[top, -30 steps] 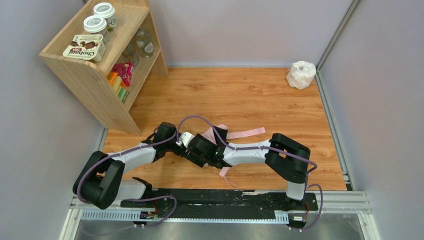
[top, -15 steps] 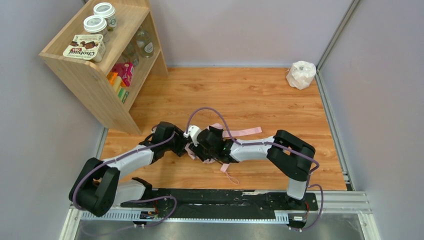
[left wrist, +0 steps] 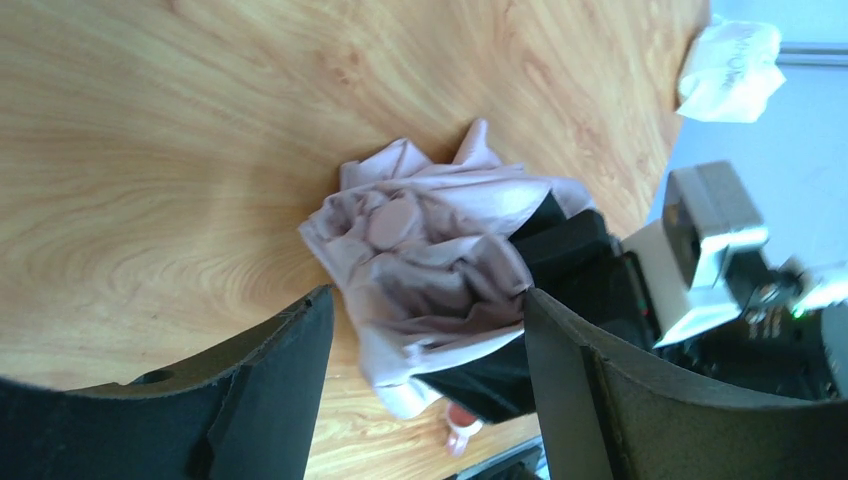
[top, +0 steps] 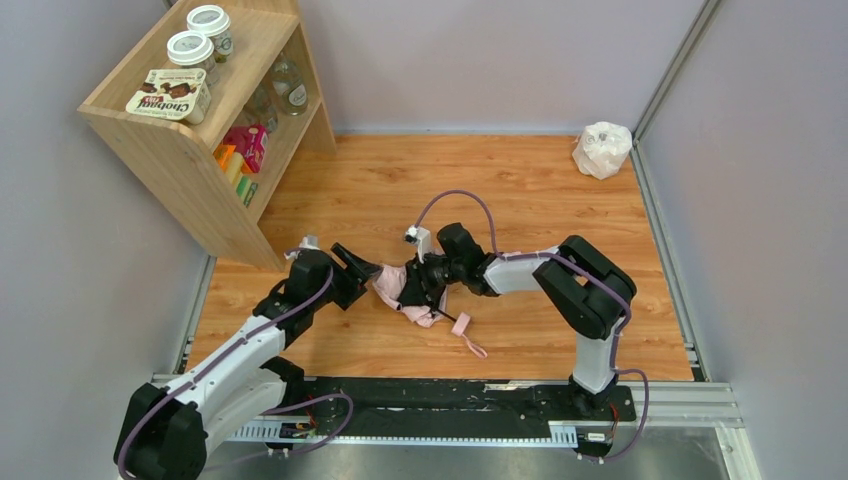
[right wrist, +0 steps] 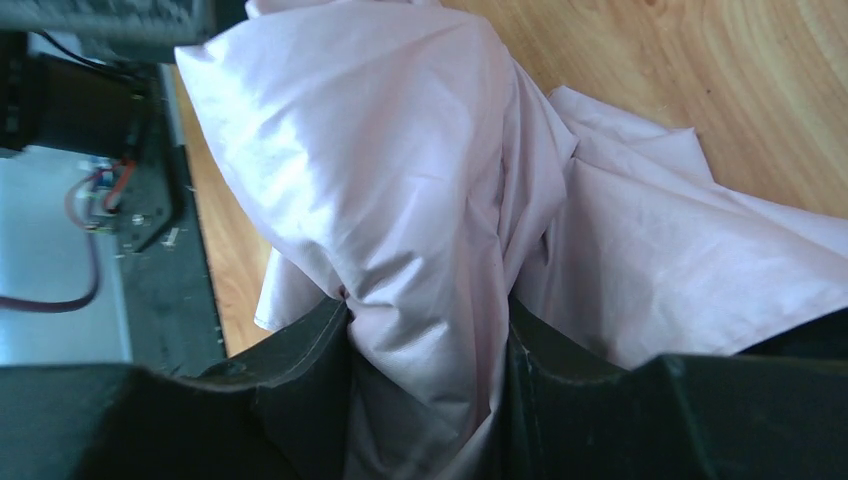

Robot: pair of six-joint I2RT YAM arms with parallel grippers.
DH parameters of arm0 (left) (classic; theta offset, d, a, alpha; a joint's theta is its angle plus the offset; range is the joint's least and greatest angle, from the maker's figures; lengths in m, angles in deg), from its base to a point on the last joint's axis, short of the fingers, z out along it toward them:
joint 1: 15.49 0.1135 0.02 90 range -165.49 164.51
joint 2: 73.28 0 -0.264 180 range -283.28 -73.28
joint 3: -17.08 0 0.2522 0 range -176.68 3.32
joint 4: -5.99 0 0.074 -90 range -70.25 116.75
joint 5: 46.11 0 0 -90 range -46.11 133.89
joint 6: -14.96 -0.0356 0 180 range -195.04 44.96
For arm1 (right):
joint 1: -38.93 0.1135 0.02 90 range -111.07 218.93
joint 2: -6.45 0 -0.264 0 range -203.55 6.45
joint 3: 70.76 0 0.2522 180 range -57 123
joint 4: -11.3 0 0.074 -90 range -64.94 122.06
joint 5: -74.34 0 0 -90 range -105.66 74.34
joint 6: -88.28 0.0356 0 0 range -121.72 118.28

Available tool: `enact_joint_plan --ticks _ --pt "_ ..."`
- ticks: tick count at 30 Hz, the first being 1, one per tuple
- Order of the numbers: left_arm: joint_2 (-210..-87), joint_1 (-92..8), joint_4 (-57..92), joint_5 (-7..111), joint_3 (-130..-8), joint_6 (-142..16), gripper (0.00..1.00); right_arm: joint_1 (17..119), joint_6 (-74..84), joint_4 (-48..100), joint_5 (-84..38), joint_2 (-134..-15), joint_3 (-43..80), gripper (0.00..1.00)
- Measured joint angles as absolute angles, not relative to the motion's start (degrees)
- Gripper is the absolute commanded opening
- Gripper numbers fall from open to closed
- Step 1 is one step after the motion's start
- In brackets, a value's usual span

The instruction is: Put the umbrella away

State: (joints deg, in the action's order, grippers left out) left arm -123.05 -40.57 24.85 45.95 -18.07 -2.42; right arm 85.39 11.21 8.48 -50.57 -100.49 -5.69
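Note:
The pale pink umbrella (top: 403, 290) lies crumpled on the wooden floor between the two arms. Its small pink handle (top: 461, 324) and wrist loop trail toward the near edge. My right gripper (top: 418, 284) is shut on a fold of the umbrella's fabric (right wrist: 430, 250), which fills the right wrist view. My left gripper (top: 362, 272) is open just left of the bundle. In the left wrist view the fabric (left wrist: 420, 250) sits ahead of the spread fingers (left wrist: 290, 370), apart from them. The black shaft is mostly hidden.
A wooden shelf (top: 190, 140) with jars, a box and packets stands at the back left. A small white plastic bag (top: 602, 148) sits in the back right corner. Grey walls enclose the floor. A black rail (top: 440, 395) runs along the near edge.
The left gripper has let go and pulled back left of the bundle, now open. The right gripper has turned almost in place with the fabric. The long pink strap no longer lies spread out.

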Motion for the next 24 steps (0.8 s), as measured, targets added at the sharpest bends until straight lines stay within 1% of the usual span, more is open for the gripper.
enact_joint_plan --ticks 5,9,15,20,24 --pt "-123.25 -40.59 27.58 47.57 -18.07 -1.13 0.77 80.91 18.42 3.39 -60.39 -104.14 -5.63 0.0" --pt "-124.67 -41.29 26.31 48.32 -18.07 0.49 0.77 79.25 21.57 2.01 -64.72 -106.36 -4.69 0.0" --pt "-125.81 -45.51 24.76 46.41 -18.81 1.05 0.77 78.9 22.27 3.43 -65.87 -106.87 -3.48 0.0" --pt "-124.85 -49.2 32.41 42.5 -24.82 2.34 0.78 78.87 22.16 4.7 -65.87 -106.89 -2.94 0.0" --pt "-126.07 -49.88 33.85 42.04 -28.56 3.3 0.78 78.87 21.87 5.05 -65.85 -106.89 -2.92 0.0"
